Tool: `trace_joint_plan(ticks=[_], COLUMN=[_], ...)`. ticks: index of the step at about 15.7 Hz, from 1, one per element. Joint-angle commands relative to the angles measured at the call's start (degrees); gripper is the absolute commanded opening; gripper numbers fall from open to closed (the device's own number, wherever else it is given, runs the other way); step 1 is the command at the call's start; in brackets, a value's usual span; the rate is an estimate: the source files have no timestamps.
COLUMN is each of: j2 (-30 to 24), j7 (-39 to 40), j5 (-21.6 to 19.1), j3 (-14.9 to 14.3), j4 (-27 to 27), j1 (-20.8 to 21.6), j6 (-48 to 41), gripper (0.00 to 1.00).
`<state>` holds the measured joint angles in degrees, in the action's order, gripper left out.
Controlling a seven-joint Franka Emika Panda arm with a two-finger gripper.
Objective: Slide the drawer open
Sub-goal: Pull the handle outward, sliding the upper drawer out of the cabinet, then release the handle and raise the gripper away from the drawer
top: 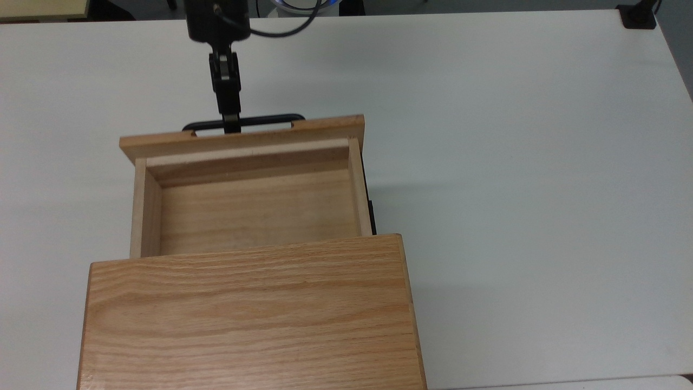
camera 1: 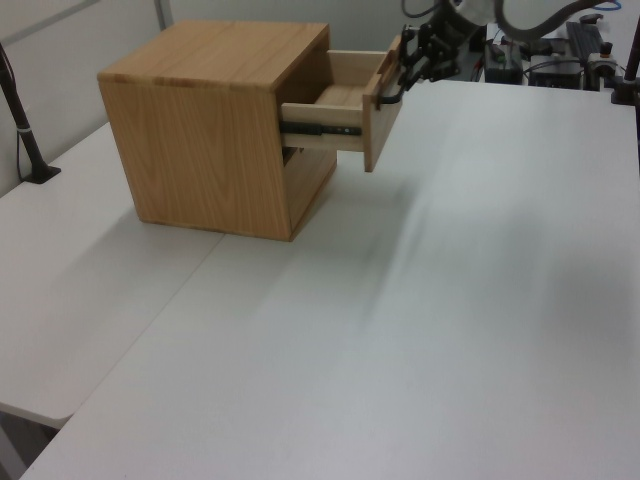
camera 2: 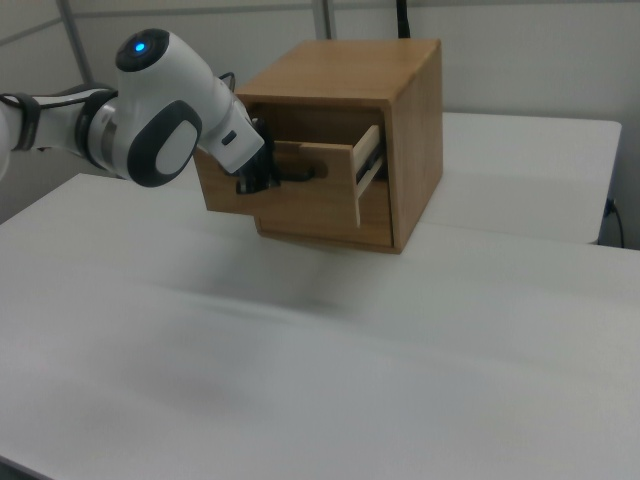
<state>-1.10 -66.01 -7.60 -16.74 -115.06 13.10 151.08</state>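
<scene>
The drawer [top: 254,211] stands pulled well out of the oak cabinet [top: 249,319], and its pale inside holds nothing. On its front panel [top: 243,140] is a thin black bar handle [top: 270,118]. My gripper [top: 231,123] reaches in from the top view's upper edge and is shut on that handle near its middle. In the left view the drawer [camera 1: 345,100] sticks out to the right on a metal slide, with the gripper [camera 1: 405,75] at its front. The right view has the white arm [camera 2: 160,110] at the left and the gripper [camera 2: 262,180] at the drawer front [camera 2: 300,205].
The cabinet sits on a wide white table [top: 514,162] with open room toward the top view's right. A black mount [top: 639,16] is at the far corner. A black post [camera 1: 25,130] stands at the left view's left. Below the drawer is a lower wooden panel [camera 1: 312,175].
</scene>
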Motion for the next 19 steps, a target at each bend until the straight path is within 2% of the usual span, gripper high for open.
trace_joint_plan(ticks=[1,3,6,7,8,9,11,12,13,19], j2=[-10.23,-13.04,-13.84,-13.84,-13.76,-13.76,-13.67,-13.75,-13.76,-13.67], j7=[5.35,7.11,7.99,8.26,8.52,8.70,8.96,9.49,10.80,21.79], j5=[-0.22,-0.39,-1.45,-1.89,-2.15,-2.33,-2.33,-2.24,-2.33,-2.33], j3=[0.65,0.65,0.57,0.57,0.57,0.57,0.57,0.57,0.57,-0.22], j4=[-6.22,-8.42,-8.78,-8.78,-8.78,-8.78,-8.17,-7.64,-6.77,1.93], j1=[0.17,0.26,0.26,0.17,0.17,0.17,0.26,0.17,0.17,-0.88], j6=[-2.97,-5.53,-8.34,-8.44,-8.52,-8.96,-11.85,-13.08,-15.01,-32.32], gripper=[0.04,0.04,0.04,0.07,0.13,0.27,0.76,0.93,1.00,1.00])
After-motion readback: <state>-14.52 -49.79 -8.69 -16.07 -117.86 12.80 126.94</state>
